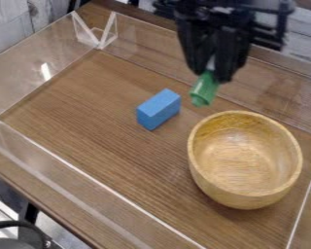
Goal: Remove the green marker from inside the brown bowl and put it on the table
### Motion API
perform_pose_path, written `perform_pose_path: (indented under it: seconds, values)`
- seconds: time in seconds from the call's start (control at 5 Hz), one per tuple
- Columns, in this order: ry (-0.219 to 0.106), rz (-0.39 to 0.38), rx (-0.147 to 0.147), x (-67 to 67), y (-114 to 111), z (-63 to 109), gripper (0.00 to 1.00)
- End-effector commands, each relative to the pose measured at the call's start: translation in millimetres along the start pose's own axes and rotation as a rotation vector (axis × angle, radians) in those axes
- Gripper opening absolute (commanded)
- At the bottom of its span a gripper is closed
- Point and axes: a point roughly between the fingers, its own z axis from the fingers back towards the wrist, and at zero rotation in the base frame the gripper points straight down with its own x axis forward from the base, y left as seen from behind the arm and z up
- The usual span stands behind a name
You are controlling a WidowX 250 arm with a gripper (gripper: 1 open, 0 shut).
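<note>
My gripper [217, 70] hangs over the table [93, 117], pointing almost straight down, and is shut on the green marker [205, 90]. Only the marker's green lower end shows below the black fingers; the rest is hidden by them. That end hovers in the air just above the far rim of the brown bowl [245, 158], which sits at the right front and holds nothing.
A blue block [157, 108] lies on the tabletop left of the marker's tip. Low clear acrylic walls [48, 73] border the table on all sides, with a small clear bracket at the back left corner.
</note>
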Motion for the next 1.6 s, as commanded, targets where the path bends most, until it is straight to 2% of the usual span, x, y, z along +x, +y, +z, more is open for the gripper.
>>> perform_pose_path:
  seconds: [0.0,0.2,0.4,0.8,1.0,1.4]
  values:
    - [-0.054,-0.002,-0.014,8.6,-17.6,0.1,0.00]
    - [-0.034,-0.034,-0.016,0.8,-0.3,6.1,0.00]
    - [-0.021,-0.016,-0.007,-11.7,27.8,13.9,0.00]
    - [-0.032,-0.067,-0.017,-40.7,89.9,18.4,0.00]
    - [-0.032,-0.062,-0.002,-47.3,101.4,7.7,0.00]
    - [-0.039,-0.080,0.040,-53.8,103.0,-35.8,0.00]
